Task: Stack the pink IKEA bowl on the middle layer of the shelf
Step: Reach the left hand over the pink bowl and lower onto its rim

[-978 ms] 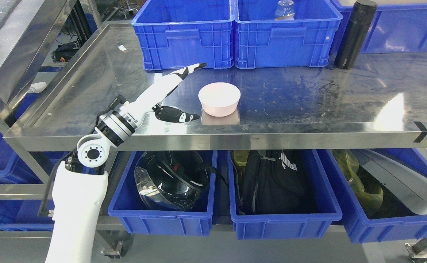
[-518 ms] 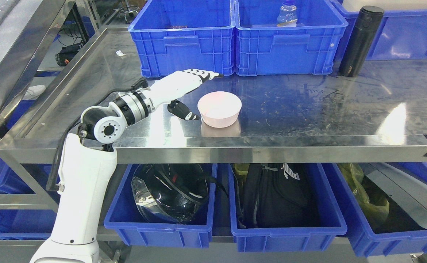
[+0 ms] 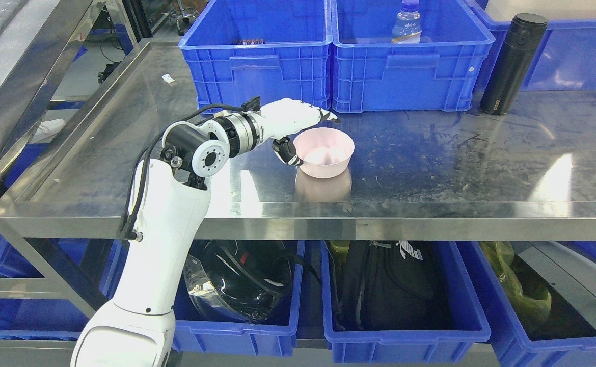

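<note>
A pink bowl (image 3: 324, 153) stands open side up on the steel shelf top (image 3: 430, 153), near its front edge. My left hand (image 3: 305, 133) is at the bowl's left rim. Its fingers (image 3: 308, 113) stretch out straight over the far left of the rim. The thumb (image 3: 288, 153) touches the bowl's left outer wall. The hand is open around the rim and not closed on it. The bowl's inside shows and it looks slightly tipped. The right arm is not in view.
Two blue crates (image 3: 257, 66) (image 3: 410, 66) stand right behind the bowl, one with a water bottle (image 3: 406, 23). A black flask (image 3: 513, 63) stands at the back right. Blue bins below hold a black helmet (image 3: 242, 280) and a black bag (image 3: 384, 285).
The camera has shifted. My left hand has moved right to the bowl, thumb now against its wall. The bowl has slid a little right and its inside now shows.
</note>
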{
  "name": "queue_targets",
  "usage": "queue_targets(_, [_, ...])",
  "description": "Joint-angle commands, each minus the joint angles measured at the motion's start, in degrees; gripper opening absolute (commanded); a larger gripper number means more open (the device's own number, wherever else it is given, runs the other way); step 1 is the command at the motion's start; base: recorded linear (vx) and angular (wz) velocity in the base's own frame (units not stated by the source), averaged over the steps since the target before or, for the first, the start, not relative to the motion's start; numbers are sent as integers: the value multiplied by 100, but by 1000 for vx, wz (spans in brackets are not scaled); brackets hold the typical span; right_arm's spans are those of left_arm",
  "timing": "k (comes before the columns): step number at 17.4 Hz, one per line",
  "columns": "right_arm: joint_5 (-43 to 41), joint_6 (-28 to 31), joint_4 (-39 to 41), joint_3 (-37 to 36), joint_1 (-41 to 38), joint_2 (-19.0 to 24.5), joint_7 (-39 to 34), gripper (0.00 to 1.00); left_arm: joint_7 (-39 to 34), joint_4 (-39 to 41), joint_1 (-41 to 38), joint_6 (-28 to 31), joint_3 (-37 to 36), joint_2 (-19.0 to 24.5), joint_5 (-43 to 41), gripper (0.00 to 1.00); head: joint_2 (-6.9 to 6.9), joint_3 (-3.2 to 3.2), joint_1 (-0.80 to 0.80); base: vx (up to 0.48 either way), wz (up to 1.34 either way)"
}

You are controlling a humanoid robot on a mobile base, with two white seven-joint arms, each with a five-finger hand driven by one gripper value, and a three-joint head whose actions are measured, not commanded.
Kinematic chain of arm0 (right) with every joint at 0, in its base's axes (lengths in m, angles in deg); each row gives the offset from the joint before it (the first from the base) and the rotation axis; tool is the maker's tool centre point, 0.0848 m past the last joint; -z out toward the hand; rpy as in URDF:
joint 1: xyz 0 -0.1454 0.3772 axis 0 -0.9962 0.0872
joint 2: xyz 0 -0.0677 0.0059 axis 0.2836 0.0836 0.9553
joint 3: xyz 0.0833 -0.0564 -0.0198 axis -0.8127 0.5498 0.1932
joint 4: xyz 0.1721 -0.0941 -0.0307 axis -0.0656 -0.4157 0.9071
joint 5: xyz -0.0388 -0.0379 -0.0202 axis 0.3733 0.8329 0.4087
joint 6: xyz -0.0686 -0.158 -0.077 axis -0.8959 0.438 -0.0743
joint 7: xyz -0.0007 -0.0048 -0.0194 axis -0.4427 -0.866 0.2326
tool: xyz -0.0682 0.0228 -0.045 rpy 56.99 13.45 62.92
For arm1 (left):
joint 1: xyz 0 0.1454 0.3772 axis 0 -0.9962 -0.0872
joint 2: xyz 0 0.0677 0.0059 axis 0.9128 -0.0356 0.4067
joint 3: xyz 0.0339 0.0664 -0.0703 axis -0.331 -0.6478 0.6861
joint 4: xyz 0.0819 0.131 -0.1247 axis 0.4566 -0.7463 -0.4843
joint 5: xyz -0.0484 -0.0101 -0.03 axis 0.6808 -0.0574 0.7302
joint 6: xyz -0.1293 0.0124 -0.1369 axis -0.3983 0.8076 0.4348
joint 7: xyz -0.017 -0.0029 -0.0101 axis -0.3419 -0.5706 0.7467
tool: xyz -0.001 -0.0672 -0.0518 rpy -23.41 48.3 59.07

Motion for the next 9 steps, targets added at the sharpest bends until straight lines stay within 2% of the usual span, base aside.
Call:
queue_targets(1, [0,2,100,0,-18,-100,-1,100,152,-506,208,116,-528,-285,-191,82,0,0,0,27,19])
queue_targets(9, [0,2,100,0,-18,-100,-1,100,152,-1077,253,152,-519,-285,-182,76,0,0,0,7,1])
